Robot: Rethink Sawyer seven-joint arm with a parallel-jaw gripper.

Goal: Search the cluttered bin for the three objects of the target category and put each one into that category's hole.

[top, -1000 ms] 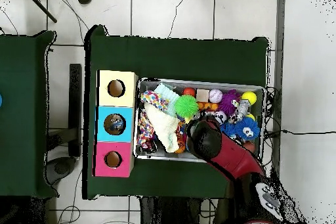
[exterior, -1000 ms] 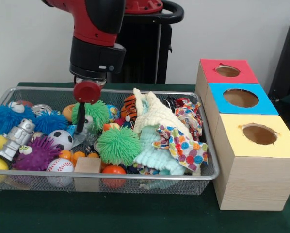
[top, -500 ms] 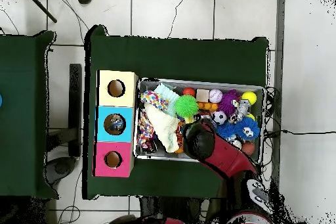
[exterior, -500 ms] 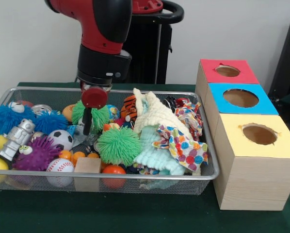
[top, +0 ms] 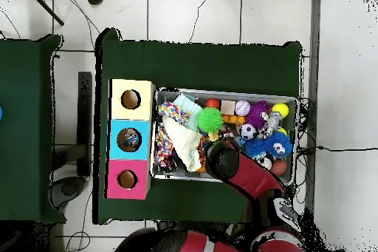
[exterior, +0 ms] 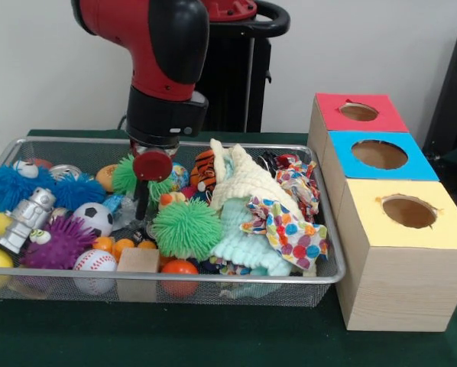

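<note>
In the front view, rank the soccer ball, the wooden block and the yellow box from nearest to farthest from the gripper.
From the gripper:
1. Soccer ball, just to its picture-left.
2. Wooden block, below it by the bin's front wall.
3. Yellow box, outside the bin at picture-right.

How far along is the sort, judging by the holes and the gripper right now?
Possibly done: the overhead view shows something inside the blue box's hole, though it is unidentifiable; the yellow box's hole and the red box's hole look empty. In hand: nothing visible; the gripper hangs low in the wire bin beside the green spiky ball. Left: the bin remains crowded.
</note>
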